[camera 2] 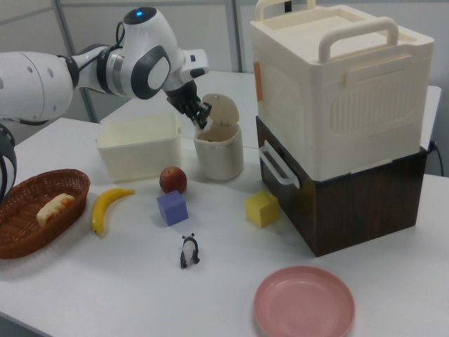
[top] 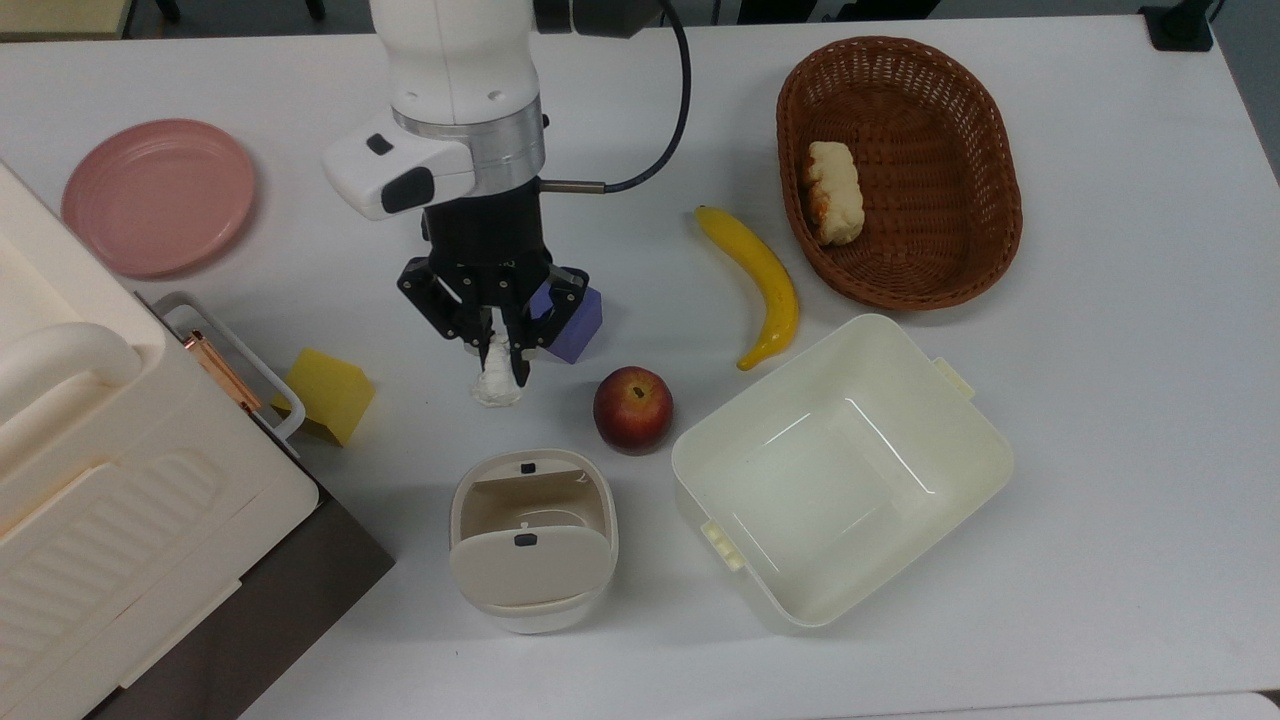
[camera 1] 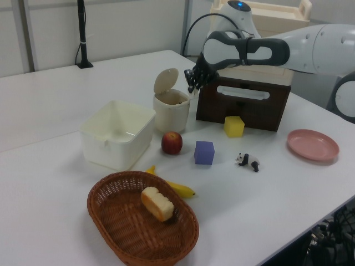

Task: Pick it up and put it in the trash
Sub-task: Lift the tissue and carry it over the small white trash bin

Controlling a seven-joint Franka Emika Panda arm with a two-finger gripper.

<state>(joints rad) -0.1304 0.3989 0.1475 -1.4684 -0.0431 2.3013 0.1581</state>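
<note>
Pink plate (top: 158, 196) is sitting near the top view's upper-left corner of the white desk (top: 1100, 420), and below it the cream box on its dark cabinet (top: 120, 520) is taking up the lower-left corner, with a yellow block (top: 325, 396) lying just beside it. Moving right, the white arm is reaching in from the desk's far edge and its black hand (top: 497, 352) is hanging above the surface, fingers pinched on the off-white paper wad (top: 495, 383). In the left view the hand (camera 1: 194, 83) is carrying the wad level with the raised flap, just beside it. The trash bin (top: 532, 540) is standing toward the near edge with its lid tipped open, in the top view well below the wad. A purple cube (top: 575, 322) is peeking out from behind the hand, and a red apple (top: 633, 408) is resting between the cube and the bin. Further right a banana (top: 757, 282) is lying at a slant, a cream tub (top: 840, 470) is sitting open beside the apple, and a wicker basket (top: 990, 180) holding bread (top: 833, 192) is occupying the upper-right part of the desk.
</note>
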